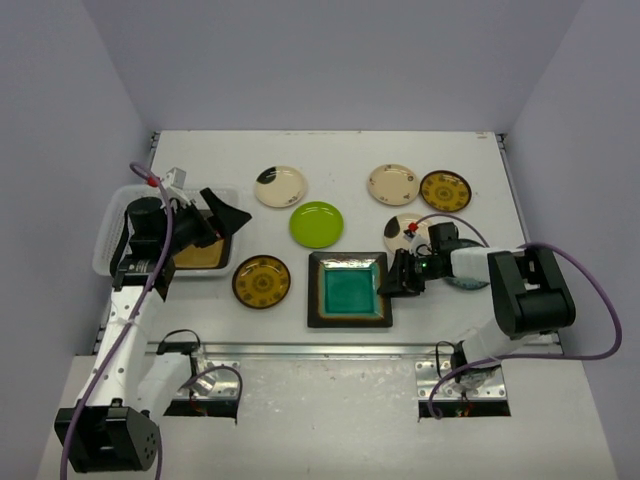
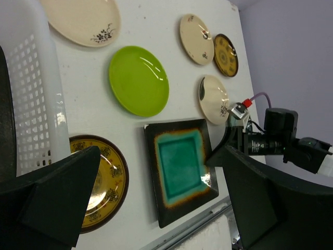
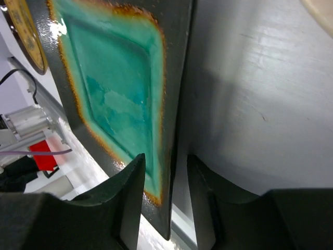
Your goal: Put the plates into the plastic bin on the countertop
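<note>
The teal square plate (image 1: 348, 290) (image 2: 181, 164) (image 3: 114, 94) lies flat near the countertop's front edge. My right gripper (image 1: 393, 275) (image 3: 165, 161) straddles its dark right rim, one finger over the teal inside and one outside. The jaws stand narrowed, with a gap still showing beside the rim. My left gripper (image 1: 215, 225) (image 2: 153, 156) hangs wide open and holds nothing, above the right end of the plastic bin (image 1: 110, 235) (image 2: 36, 104). An amber plate (image 1: 200, 255) lies in the bin. The lime-green plate (image 1: 316, 224) (image 2: 138, 80) sits mid-table.
A brown-yellow patterned plate (image 1: 261, 281) (image 2: 106, 179) lies left of the teal one. Cream plates (image 1: 280, 185) (image 1: 393, 184) (image 1: 405, 232) and a second brown patterned plate (image 1: 445, 190) are spread behind. A pale plate (image 1: 468, 281) is partly under the right arm. The metal rail (image 1: 320, 350) runs along the front.
</note>
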You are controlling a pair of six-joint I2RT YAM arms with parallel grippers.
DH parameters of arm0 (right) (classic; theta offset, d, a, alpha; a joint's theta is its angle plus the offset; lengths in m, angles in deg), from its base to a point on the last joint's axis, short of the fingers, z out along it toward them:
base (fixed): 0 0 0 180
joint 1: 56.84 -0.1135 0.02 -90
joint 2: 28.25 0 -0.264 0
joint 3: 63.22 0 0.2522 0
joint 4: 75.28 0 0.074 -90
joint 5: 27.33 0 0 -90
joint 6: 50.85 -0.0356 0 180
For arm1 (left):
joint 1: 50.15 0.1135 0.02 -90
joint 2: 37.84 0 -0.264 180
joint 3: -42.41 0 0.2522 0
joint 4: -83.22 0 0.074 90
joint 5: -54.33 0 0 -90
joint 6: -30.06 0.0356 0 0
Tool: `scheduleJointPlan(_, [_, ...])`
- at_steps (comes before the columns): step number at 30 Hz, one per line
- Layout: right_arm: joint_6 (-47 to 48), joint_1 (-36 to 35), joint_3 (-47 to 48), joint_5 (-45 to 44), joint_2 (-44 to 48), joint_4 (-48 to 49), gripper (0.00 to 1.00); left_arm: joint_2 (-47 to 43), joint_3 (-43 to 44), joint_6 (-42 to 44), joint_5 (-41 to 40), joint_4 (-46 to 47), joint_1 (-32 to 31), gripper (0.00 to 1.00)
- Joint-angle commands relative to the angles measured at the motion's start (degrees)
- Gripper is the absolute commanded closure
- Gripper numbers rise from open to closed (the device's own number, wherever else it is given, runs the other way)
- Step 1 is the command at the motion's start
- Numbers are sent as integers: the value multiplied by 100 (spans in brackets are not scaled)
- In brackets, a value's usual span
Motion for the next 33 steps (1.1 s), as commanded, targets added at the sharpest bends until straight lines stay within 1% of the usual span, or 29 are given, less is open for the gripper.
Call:
scheduleJointPlan(1, [-105, -46, -55, 285, -196, 751, 65, -57, -123, 286, 244, 330, -108, 0])
scheduleJointPlan(4, [-154, -46, -98, 458, -456, 1076, 76, -99, -147, 318, 263, 390, -233, 0])
scheduleJointPlan(5, [-172, -46, -107, 503, -518, 1113, 76, -99, -147, 335, 254, 390, -260, 0])
scheduleJointPlan(6, [-190, -46, -107, 530, -562, 1149, 89, -90, -147, 379, 245, 390, -286, 0])
scheduleJointPlan(7, [-227, -46, -145, 530, -577, 1193, 98, -83, -147, 409, 230, 390, -338, 0])
scheduleJointPlan(8, [-270, -46, -187, 523, -530, 1238, 100, -81, -139, 436, 199, 383, -377, 0])
scheduleJointPlan(11, [-348, -54, -265, 434, -69, 1160, 100, -82, -129, 484, 218, 355, -480, 0])
scheduleJointPlan(14, [-389, -46, -231, 451, 679, 887, 100, -32, -136, 494, 286, 355, -744, 0])
scheduleJointPlan(16, [-390, -46, -117, 482, 1175, 475, 100, 81, -196, 448, 316, 355, -897, 0])
scheduleJointPlan(17, [-374, -46, -14, 541, 1576, 348, 100, 149, -264, 428, 324, 358, -960, 0])
scheduleJointPlan(18, [-366, -45, 61, 576, 1763, 131, 100, 272, -306, 378, 324, 391, -1028, 0])
scheduleJointPlan(21, [-428, -37, 320, 903, 2372, -23, 100, 520, -475, 207, 313, 600, -1450, 0])
scheduleJointPlan(23, [-484, -37, 454, 1151, 2526, -90, 100, 608, -554, 71, 271, 791, -1738, 0])
scheduleJointPlan(25, [-591, -37, 597, 1375, 2630, -67, 100, 671, -603, -63, 53, 967, -2179, 0])
scheduleJointPlan(28, [-837, -37, 674, 1814, 2751, 191, 100, 894, -578, -183, -281, 1244, -2713, 0])
scheduleJointPlan(30, [-1014, -37, 642, 1974, 2845, 360, 100, 1045, -548, -161, -448, 1332, -2915, 3])
scheduleJointPlan(33, [-1146, -37, 613, 2108, 2951, 493, 100, 1356, -545, -98, -591, 1381, -3029, 6])
